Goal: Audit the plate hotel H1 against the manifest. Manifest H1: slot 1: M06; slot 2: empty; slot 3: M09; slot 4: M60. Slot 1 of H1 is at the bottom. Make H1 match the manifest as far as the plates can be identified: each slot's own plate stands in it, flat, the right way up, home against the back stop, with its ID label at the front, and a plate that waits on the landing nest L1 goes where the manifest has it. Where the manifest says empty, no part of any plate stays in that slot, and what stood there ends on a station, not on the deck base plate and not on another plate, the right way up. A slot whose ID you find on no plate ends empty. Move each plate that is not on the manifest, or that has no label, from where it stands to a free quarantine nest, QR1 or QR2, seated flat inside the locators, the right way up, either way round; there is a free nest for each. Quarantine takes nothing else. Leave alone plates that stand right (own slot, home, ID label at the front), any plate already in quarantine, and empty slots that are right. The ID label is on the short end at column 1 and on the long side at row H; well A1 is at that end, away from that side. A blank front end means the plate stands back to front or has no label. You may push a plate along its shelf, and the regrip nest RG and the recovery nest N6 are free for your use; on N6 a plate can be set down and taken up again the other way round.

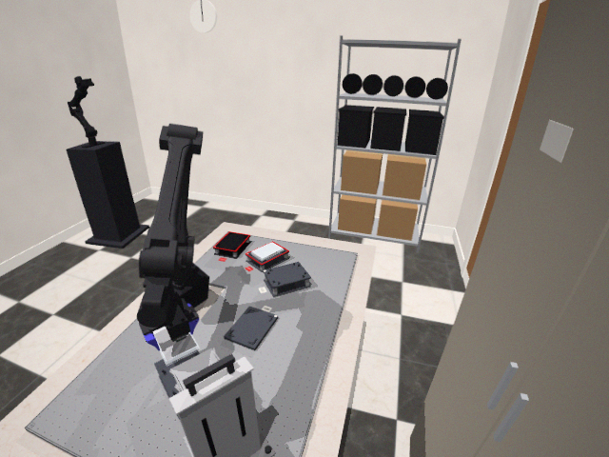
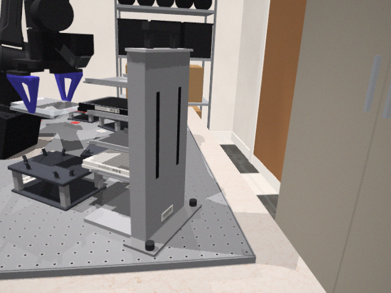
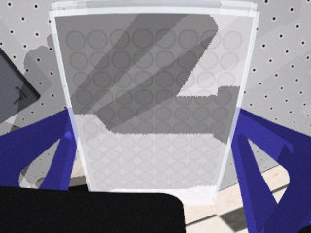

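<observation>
My gripper (image 1: 172, 338) is shut on a clear plate (image 1: 178, 347) by its long sides and holds it level in the air, in front of the hotel H1 (image 1: 216, 407). In the wrist view the plate (image 3: 152, 97) fills the space between the blue fingers; I see no label on it. From the side, the gripper (image 2: 47, 91) and the plate (image 2: 44, 105) are above a dark raised nest (image 2: 50, 176). The hotel (image 2: 160, 141) holds a black plate (image 2: 104, 106) on an upper shelf and a white plate (image 2: 107, 163) on a low shelf.
Two red-rimmed nests stand at the far end: one looks empty (image 1: 232, 242), the other holds a white plate (image 1: 266, 252). A dark raised nest (image 1: 287, 276) and a flat dark nest (image 1: 250, 327) lie mid-deck. The arm's base (image 1: 171, 285) is to the left.
</observation>
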